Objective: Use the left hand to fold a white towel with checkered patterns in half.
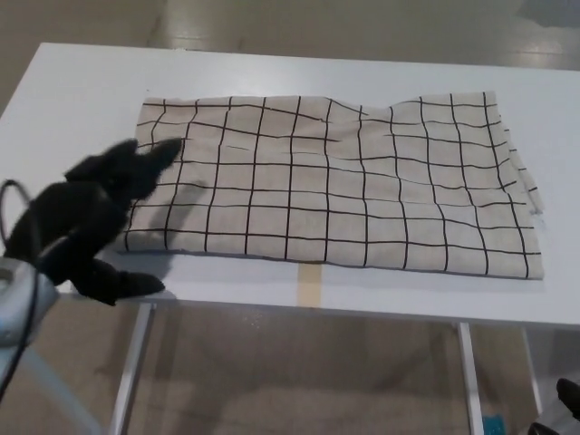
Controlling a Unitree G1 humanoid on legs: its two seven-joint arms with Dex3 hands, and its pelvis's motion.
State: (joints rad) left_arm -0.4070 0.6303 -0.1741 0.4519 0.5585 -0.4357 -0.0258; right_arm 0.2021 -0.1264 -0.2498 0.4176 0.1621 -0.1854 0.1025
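The left hand (pixel 95 217) is seen over the left end of the towel (pixel 335 181), its fingers (pixel 154 159) spread apart and nothing held in them. The towel is laid flat across the middle of the white table (pixel 82 100). Bare table is seen along every towel edge, widest at the left side.

The robot's left hand (pixel 95 213) is showing as matte black, with a thumb and two thick, rounded fingers (pixel 156 156). A pale grey, smooth forearm casing (pixel 16 304) is joining it, and a thin black cable (pixel 11 195) is looping beside it.
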